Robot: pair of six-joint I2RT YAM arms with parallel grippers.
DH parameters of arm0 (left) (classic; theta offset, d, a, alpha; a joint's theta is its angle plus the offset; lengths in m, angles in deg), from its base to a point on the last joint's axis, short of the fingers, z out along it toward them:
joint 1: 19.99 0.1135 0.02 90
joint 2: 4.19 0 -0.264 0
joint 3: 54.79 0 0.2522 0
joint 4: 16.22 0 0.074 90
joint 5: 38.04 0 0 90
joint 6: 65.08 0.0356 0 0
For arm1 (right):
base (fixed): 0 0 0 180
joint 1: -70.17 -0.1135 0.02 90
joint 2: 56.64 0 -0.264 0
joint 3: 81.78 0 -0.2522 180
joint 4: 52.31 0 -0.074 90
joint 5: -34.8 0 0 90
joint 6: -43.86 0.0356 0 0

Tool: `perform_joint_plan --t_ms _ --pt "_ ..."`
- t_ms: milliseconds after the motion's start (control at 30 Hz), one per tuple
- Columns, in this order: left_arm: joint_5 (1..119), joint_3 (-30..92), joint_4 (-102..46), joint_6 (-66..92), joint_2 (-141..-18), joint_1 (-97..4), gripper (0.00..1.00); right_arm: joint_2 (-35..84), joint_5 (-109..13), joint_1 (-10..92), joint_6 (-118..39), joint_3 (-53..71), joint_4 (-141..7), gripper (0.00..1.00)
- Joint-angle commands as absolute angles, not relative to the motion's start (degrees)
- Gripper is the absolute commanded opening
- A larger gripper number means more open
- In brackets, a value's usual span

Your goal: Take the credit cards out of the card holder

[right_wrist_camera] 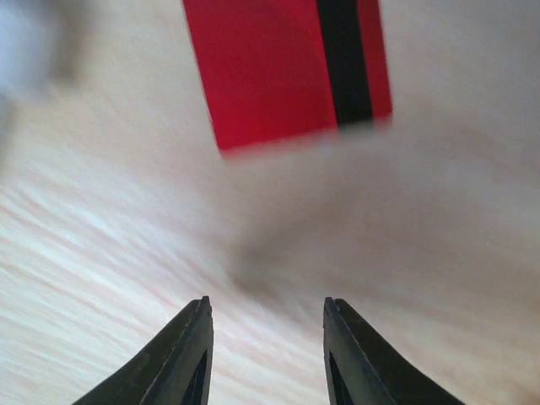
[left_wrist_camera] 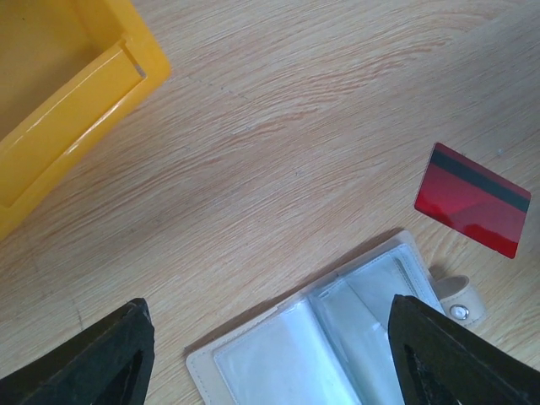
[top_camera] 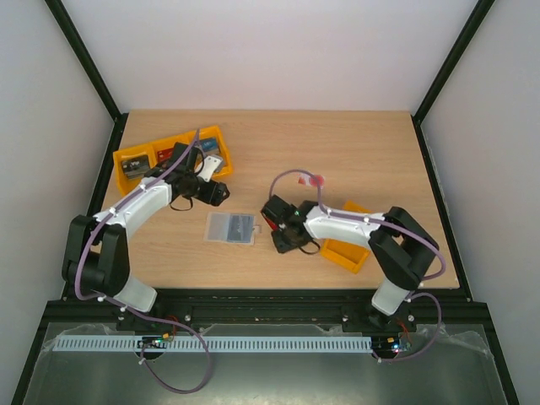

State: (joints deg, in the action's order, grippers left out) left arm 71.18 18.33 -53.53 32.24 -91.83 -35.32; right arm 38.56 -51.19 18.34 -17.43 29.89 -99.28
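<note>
Right now the dark red card (left_wrist_camera: pixel 472 200) lies flat on the table (left_wrist_camera: pixel 295 126), stripe side up, already out and just beside the card holder (left_wrist_camera: pixel 337 329), near its snap tab (left_wrist_camera: pixel 456 305). The holder lies open on the wood between the two arms, clear sleeves up, and the sleeves I can see from the left wrist look empty; I cannot make out any other card. My left gripper (left_wrist_camera: pixel 268 337) hangs just behind the holder with its fingers (left_wrist_camera: pixel 93 363) spread wide and nothing between them. My right gripper (right_wrist_camera: pixel 267 337) sits low over the table with the red card just ahead of it, fingers a small way apart and empty; that view is blurred. I judge the card to be very light, stiff and slick, and lying flush like this it offers no edge to pinch from above, so I would press one fingertip on a short edge to tip or slide it, then close on its two long sides. The holder should be soft and floppy and liable to skate on the wood when a card is drawn, so I would pin its cream border with one finger and stay off the thin plastic, which could crease. An orange-yellow bin (left_wrist_camera: pixel 59 110) stands well apart from the holder
</note>
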Motion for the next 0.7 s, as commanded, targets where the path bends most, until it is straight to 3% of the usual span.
perform_joint_plan --t_ms 0,233,433,533,667 --pt "71.94 16.66 -52.95 32.49 -89.22 -35.02 0.78 43.78 -53.90 21.58 -21.51 15.10 -105.97 0.35" --pt "71.49 15.81 -52.51 32.98 -88.03 -35.02 0.81 58.03 -54.52 27.15 -24.94 -0.36 -102.44 0.19" --pt "71.19 15.18 -52.00 33.34 -87.52 -35.03 0.83 66.32 -53.75 27.54 -26.92 -3.86 -102.06 0.08" --pt "71.29 15.21 -52.01 33.32 -87.52 -35.05 0.83 66.12 -53.74 27.56 -26.52 -1.14 -103.15 0.02" --pt "71.69 15.17 -51.83 33.36 -87.67 -35.02 0.83 60.61 -52.73 27.48 -24.45 8.55 -101.03 0.02"
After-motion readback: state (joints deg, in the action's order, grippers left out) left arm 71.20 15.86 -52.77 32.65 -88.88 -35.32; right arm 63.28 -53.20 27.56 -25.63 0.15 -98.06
